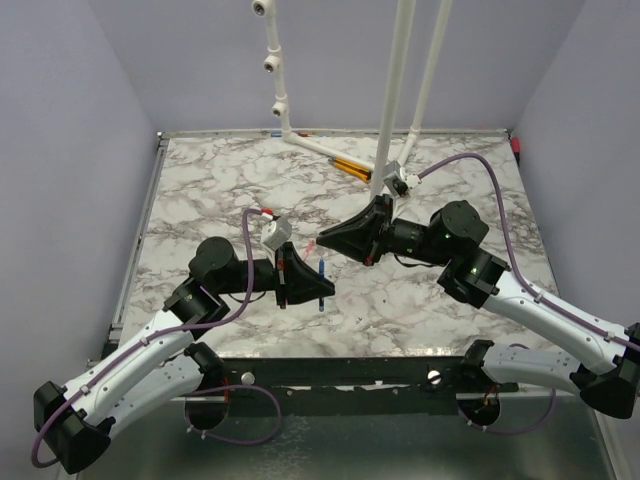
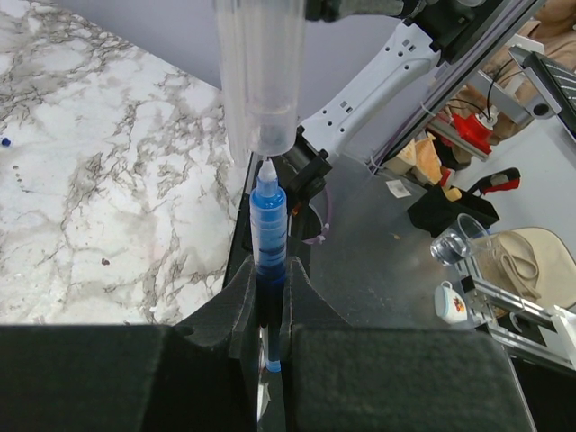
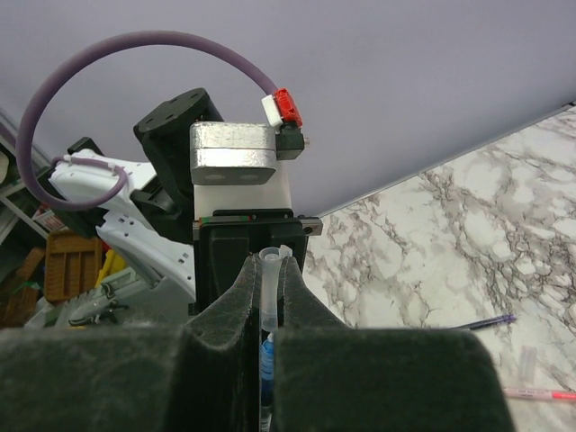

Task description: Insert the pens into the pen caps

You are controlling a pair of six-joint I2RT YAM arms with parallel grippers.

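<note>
Blue-inked thin stick pen (image 2: 268, 225) sits pinched tight in the left tool (image 2: 272, 286), above the middle of the marble tabletop (image 1: 200, 180), toward its near edge. Right tool (image 3: 267, 274) is clamped on a clear plastic tube (image 2: 261, 81) at the pen's white tip.

Top cam: high, behind arm bases, looks down over whole bench (image 1: 200, 180). Wrist cams: v. close, facing each other, both on blue pen (image 2: 268, 225) + clear tube (image 2: 261, 72).
</note>
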